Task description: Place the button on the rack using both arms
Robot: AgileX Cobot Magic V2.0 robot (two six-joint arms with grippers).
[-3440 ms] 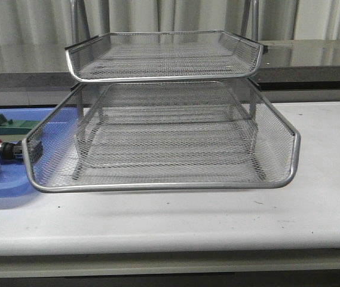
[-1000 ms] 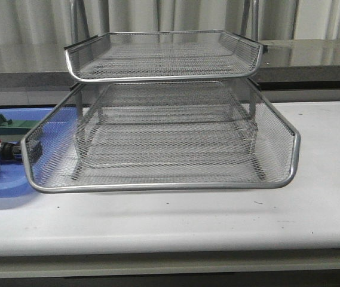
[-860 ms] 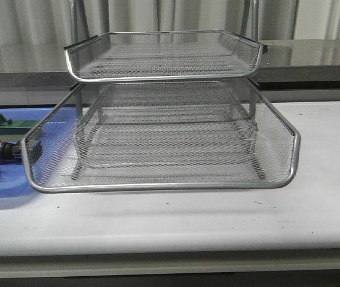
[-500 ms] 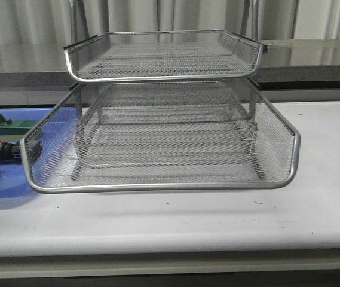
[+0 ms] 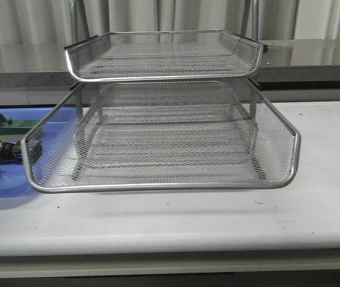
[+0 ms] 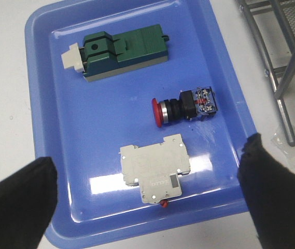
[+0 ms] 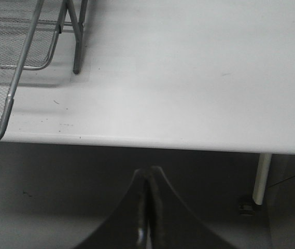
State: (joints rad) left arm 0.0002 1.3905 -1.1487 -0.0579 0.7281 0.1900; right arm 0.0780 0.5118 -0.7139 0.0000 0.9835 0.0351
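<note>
The button [image 6: 186, 106], with a red head and a black-and-blue body, lies on its side in a blue tray [image 6: 59, 129]. In the front view the button [image 5: 5, 149] shows at the far left, beside the rack [image 5: 158, 185]. The rack is a silver wire-mesh stack of trays in the middle of the table. My left gripper [image 6: 148, 155] hangs open above the tray, with its black fingers [image 6: 17, 202] wide apart on either side of a grey block, short of the button. My right gripper [image 7: 148, 176] is shut and empty, out past the table's front edge. Neither arm shows in the front view.
A white-grey block [image 6: 155, 168] and a flat green block [image 6: 121, 52] share the blue tray with the button. A rack leg [image 6: 284, 104] stands just beside the tray. The rack's right corner [image 7: 12, 78] and a table leg [image 7: 261, 179] show in the right wrist view.
</note>
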